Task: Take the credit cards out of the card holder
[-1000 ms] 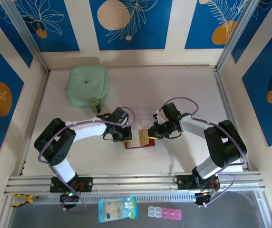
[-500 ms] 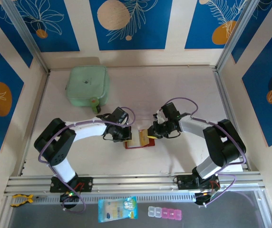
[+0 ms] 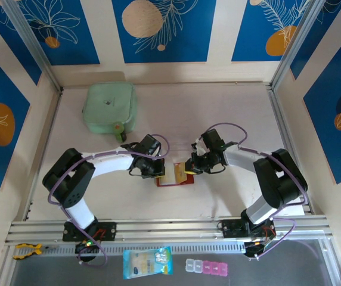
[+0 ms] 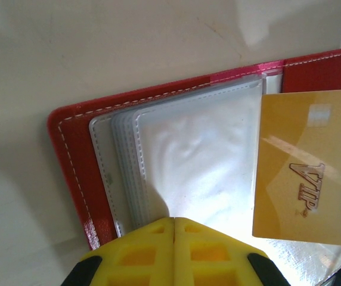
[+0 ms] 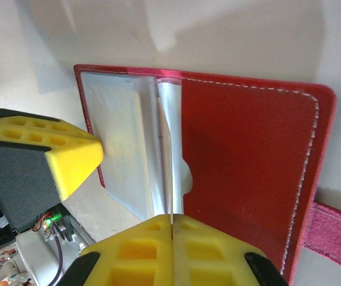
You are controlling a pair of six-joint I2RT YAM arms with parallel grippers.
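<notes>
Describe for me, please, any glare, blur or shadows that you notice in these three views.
Left wrist: glare whitens the clear pockets of the red wallet, the left gripper at the bottom edge looks soft, yet the gold card reads sharply. Right wrist: the right gripper up close is soft, the wallet's stitching crisp. Top external: even light, faint shadows on the table.

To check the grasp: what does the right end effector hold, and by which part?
The right end effector pinches the gold credit card by its edge away from the card holder pockets.
</notes>
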